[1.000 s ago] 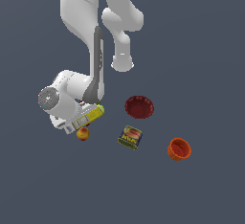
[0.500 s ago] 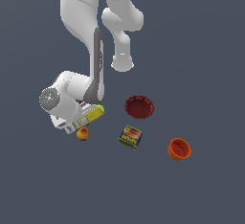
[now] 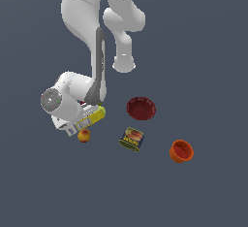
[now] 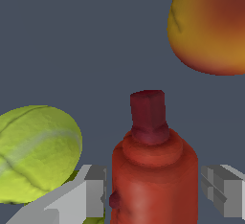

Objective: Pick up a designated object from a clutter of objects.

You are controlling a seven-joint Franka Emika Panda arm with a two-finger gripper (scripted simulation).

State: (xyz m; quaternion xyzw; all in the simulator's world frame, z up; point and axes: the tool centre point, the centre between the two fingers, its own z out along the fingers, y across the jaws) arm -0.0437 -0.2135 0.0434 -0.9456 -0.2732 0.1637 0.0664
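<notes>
Gripper (image 4: pixel 153 194) straddling the red thing (image 4: pixel 153 170), jaws apart.
Grey fingers (image 4: pixel 91 189) flank the red thing with gaps; yellow-green ball (image 4: pixel 36 151) just beside, orange-yellow fruit (image 4: pixel 213 24) beyond.

A plain slate-blue floor (image 3: pixel 203 51) bears an orange-yellow round thing (image 3: pixel 84 135), perhaps a fruit.

Bright red bottle-shaped thing (image 4: pixel 153 170), rounded ribbed body with a darker square stub at its 12 o'clock end, yellow-green ball (image 4: pixel 36 153) near at its 9 o'clock, orange-red fruit (image 4: pixel 213 24) apart at 1 o'clock, thing hidden in the exterior view
</notes>
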